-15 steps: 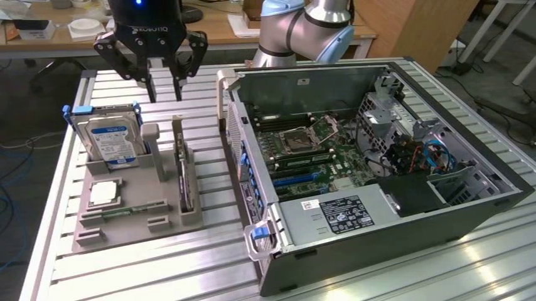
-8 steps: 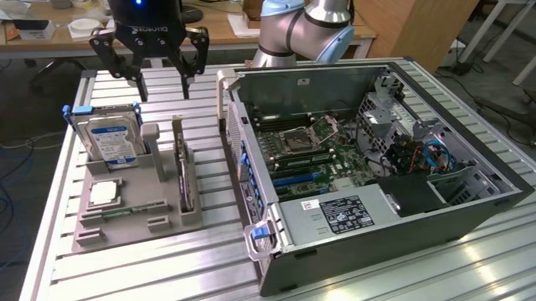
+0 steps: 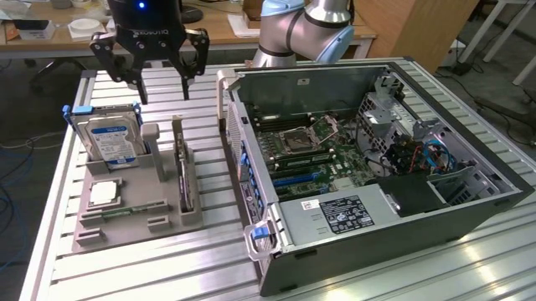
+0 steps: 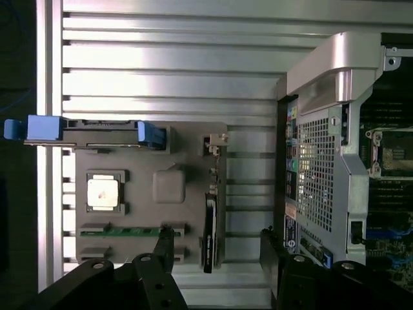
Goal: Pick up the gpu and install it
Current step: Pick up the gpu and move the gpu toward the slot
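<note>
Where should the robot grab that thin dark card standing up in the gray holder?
Take the gpu by its long top edge, coming straight down from above. It stands on edge in a slot of the gray holder, so only the upper edge is free. Its thin, flat sides would probably suit a pinch across them.
</note>
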You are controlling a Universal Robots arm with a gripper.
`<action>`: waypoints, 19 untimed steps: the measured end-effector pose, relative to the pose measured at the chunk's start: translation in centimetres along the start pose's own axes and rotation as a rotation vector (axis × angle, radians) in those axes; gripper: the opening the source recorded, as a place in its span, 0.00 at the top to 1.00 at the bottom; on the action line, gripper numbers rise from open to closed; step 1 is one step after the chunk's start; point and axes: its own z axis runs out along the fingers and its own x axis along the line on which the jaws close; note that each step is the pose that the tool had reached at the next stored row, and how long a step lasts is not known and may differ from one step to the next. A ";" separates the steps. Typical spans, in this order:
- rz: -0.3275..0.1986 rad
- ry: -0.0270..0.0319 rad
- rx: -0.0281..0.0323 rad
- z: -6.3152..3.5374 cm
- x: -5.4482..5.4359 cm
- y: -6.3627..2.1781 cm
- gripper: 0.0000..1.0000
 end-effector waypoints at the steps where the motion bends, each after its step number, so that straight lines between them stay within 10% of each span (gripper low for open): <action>1: 0.000 -0.0001 0.0000 0.14 0.0 -0.01 0.35; 19: 0.000 -0.0001 0.0000 1.42 0.0 -0.99 0.35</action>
